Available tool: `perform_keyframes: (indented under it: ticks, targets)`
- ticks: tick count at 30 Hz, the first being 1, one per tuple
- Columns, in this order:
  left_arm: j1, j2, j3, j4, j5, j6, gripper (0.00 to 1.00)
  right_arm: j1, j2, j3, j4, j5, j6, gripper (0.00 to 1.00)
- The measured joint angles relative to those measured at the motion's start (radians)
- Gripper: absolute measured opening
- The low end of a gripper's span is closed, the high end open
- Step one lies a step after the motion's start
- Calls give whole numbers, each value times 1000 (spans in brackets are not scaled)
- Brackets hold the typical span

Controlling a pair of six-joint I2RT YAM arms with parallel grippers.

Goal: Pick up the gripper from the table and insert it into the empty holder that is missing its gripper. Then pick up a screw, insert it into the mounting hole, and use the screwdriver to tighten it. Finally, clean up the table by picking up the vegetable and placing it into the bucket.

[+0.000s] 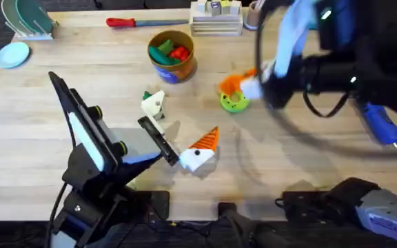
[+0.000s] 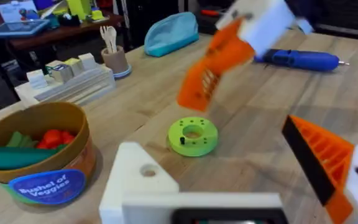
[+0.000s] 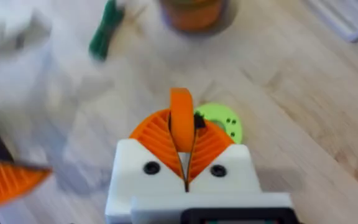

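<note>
Table (image 1: 40,131): the light plank top you are working over; everything below lies on it or hangs above it.
Left gripper (image 1: 178,125): your left arm reaches in from the lower left and its fingers are spread wide apart, with nothing between them. In its wrist view one finger (image 2: 328,162) carries an orange ribbed pad.
Right gripper (image 3: 182,134): it hangs near the middle of the table, just beside the green disc. Its orange pads are pressed together on the gripper piece. From the left wrist you see it (image 2: 229,53) tilted above the disc.
Screwdriver (image 1: 381,124): the blue one lies at the right side of the table, well apart from both grippers.
Bucket (image 1: 172,65): it stands upright toward the far middle of the table, with green and red toy vegetables inside.
Holder (image 1: 154,103): a plain white block with a round hole, at the far end of the left gripper's black bar, opposite the orange-padded finger. You cannot tell whether it rests on the table or is fixed to that bar. It sits at the bottom of the left wrist view (image 2: 138,177).
Green disc (image 1: 234,101): it lies flat on the table, holes up, to the right of the holder.
Vegetable (image 1: 147,95): small and dark green, on the table right against the holder's far side, outside the bucket.
Gripper piece (image 3: 181,115): the orange wedge stands upright, pinched between your right gripper's pads and off the table.
</note>
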Motion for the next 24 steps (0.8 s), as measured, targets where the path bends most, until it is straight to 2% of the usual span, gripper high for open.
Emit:
perform_keyframes:
  ticks: [5, 10, 14, 18, 21, 24]
  targets:
    - [0, 0, 0, 0, 0, 0, 992, -46, 39, 5, 117, -60, 326, 9]
    - [0, 0, 0, 0, 0, 0, 993, -47, 168, 4, 183, -289, 571, 9]
    - [0, 0, 0, 0, 0, 0, 993, -47, 284, 4, 257, -485, 712, 9]
    - [0, 0, 0, 0, 0, 0, 993, -47, 382, 4, 410, -660, 843, 9]
    - [0, 0, 0, 0, 0, 0, 993, -47, 421, 4, 521, -756, 927, 9]
    - [0, 0, 0, 0, -1, 0, 993, -47, 430, 4, 556, -820, 983, 9]
